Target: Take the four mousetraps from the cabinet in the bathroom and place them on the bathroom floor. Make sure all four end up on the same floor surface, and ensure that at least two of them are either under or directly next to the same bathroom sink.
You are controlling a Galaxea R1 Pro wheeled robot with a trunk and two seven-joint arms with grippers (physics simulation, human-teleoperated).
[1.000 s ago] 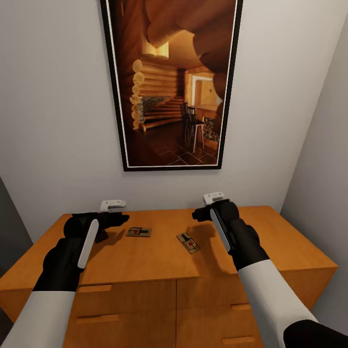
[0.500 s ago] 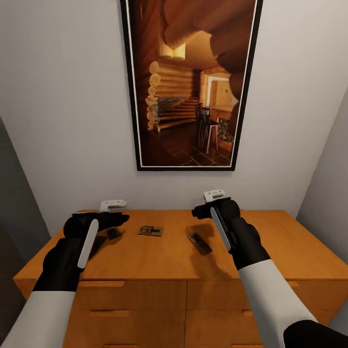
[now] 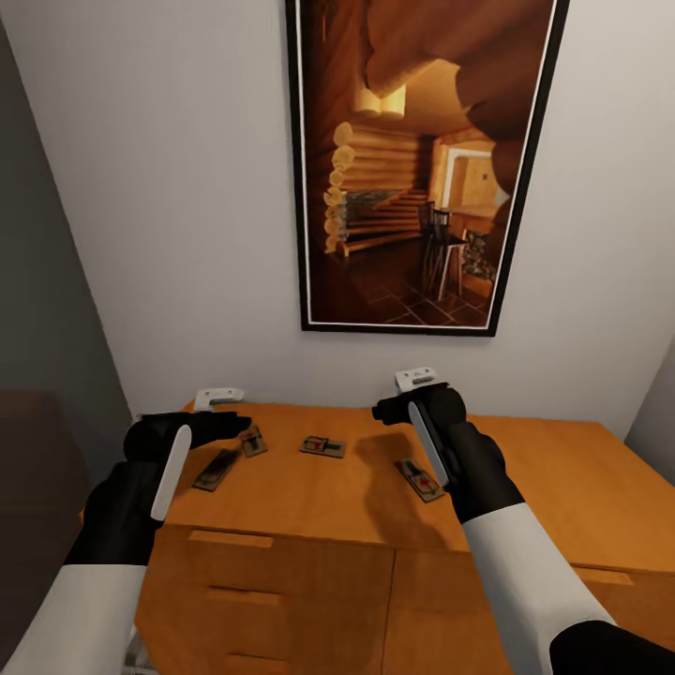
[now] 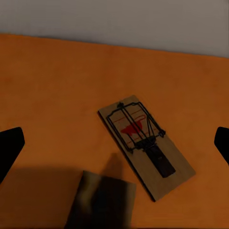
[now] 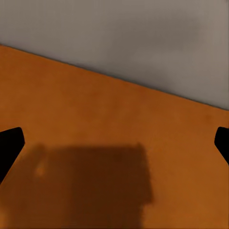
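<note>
- We see four mousetraps (image 3: 323, 446) lying flat on the cabinet (image 3: 525, 487) top, mid-frame in the head view.
- Left gripper (image 4: 114, 143) and right gripper (image 5: 114, 143) both hover spread apart, empty.
- We judge each trap light, stiff and thin; we would pinch across the wooden edges, clear of the wire.

Light was soft and even, warm on the cabinet top (image 3: 309, 497), the wall (image 3: 187, 234) dimming to grey at the far side. Blurred arm shadows lay on the wood beneath the fingers (image 5: 9, 143). Renders looked slightly soft, with wide-angle stretch tilting the picture frame (image 3: 427, 169).
</note>
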